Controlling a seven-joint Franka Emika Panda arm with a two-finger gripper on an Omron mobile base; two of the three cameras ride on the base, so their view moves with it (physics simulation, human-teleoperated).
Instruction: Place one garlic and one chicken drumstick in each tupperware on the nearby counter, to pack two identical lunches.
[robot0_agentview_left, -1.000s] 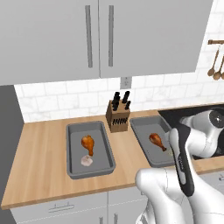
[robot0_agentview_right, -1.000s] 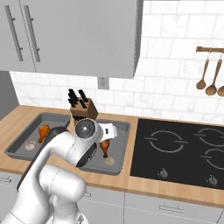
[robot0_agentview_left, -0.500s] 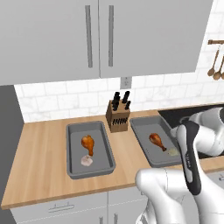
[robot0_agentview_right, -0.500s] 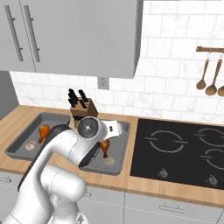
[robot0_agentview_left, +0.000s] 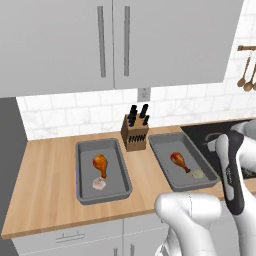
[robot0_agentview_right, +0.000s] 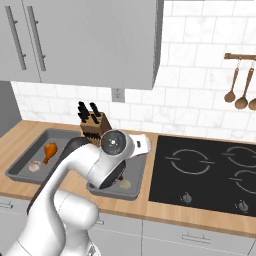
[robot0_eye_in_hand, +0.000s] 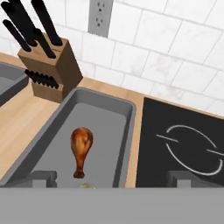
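Tupperware trays (robot0_agentview_left: 101, 171) (robot0_agentview_left: 182, 161) sit on either side of the knife block (robot0_agentview_left: 135, 132) on the counter (robot0_agentview_left: 45, 190), each holding a drumstick (robot0_agentview_left: 100, 164) (robot0_agentview_left: 179, 160) and a garlic (robot0_agentview_left: 99, 184) (robot0_agentview_left: 198, 174). The gripper (robot0_eye_in_hand: 112, 178) hangs spread apart and empty over the tray beside the stovetop (robot0_agentview_right: 210, 170). Dipping from here could nudge that tray's drumstick or garlic out of place.

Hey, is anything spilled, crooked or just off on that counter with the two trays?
Nothing stands out. Each tupperware holds one drumstick and one garlic: the left tray has its drumstick and garlic, the right tray its drumstick and garlic. Nothing lies loose on the counter, and the knife block stands upright.
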